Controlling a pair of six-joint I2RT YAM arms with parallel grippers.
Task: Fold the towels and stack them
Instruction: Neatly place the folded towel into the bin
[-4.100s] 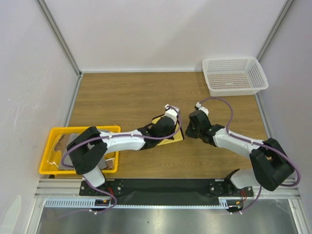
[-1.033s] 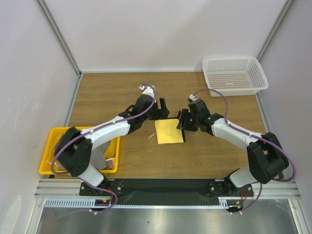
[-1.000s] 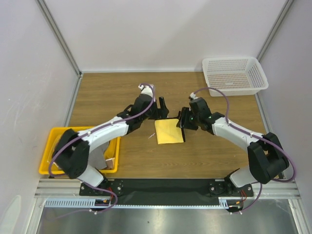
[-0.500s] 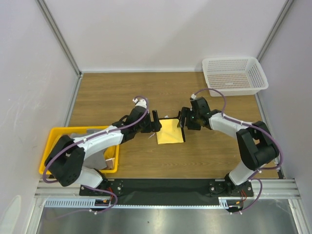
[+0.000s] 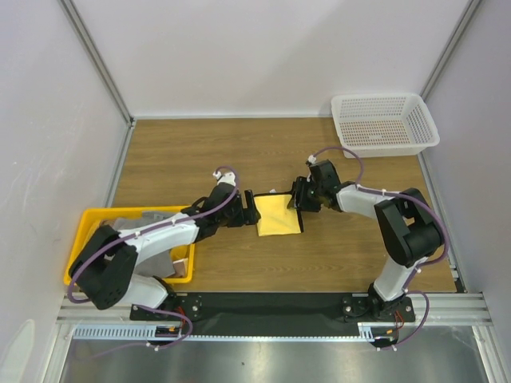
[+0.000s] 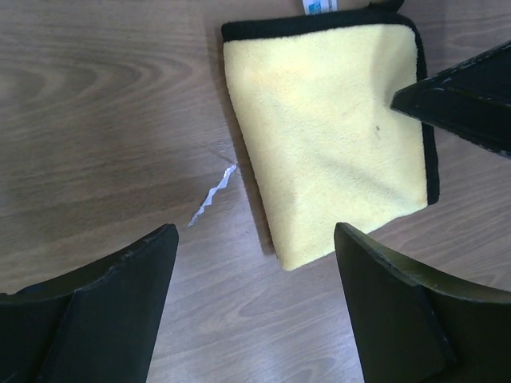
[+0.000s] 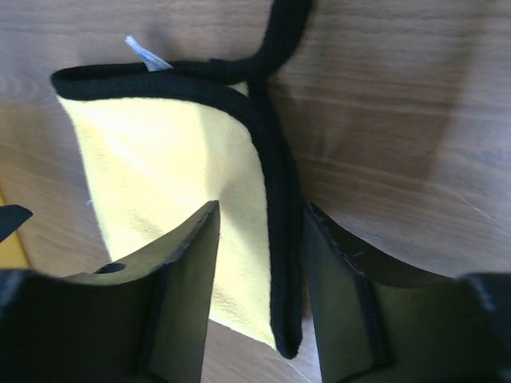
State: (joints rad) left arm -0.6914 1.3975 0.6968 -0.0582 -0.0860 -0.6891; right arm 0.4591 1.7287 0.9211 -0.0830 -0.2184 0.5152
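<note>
Wood-grain table (image 5: 200, 152), enclosed by pale walls with metal corner posts. Item, near left edge: yellow plastic tray (image 5: 88, 214), holding a crumpled grey towel (image 5: 162, 259) and, at its near right corner, a scrap of orange-brown cloth (image 5: 181, 266); the rest of its contents are hidden under the left arm. Item, table centre: yellow towel (image 5: 277, 215), folded flat into a rectangle, black edging, small label at its far edge; it rests on bare wood well apart from both containers. A thin white scrap (image 6: 211, 195) lies just left of it. Item, far right corner: white mesh basket (image 5: 383, 124), upright against the wall. Left arm: rises from its base, crosses over the tray and stretches low toward the centre; the left gripper (image 5: 247, 209) sits just left of the towel, jaws spread wide and holding nothing, the towel's near corner lying ahead between the two fingers (image 6: 96, 303). Right arm: elbow raised on the right, forearm reaching left to the towel's right side; the right gripper (image 5: 297, 195) has its jaws partly apart, straddling the black-edged border, one finger (image 7: 176, 271) over the yellow face, the other over the wood, not pinched closed on the cloth.
</note>
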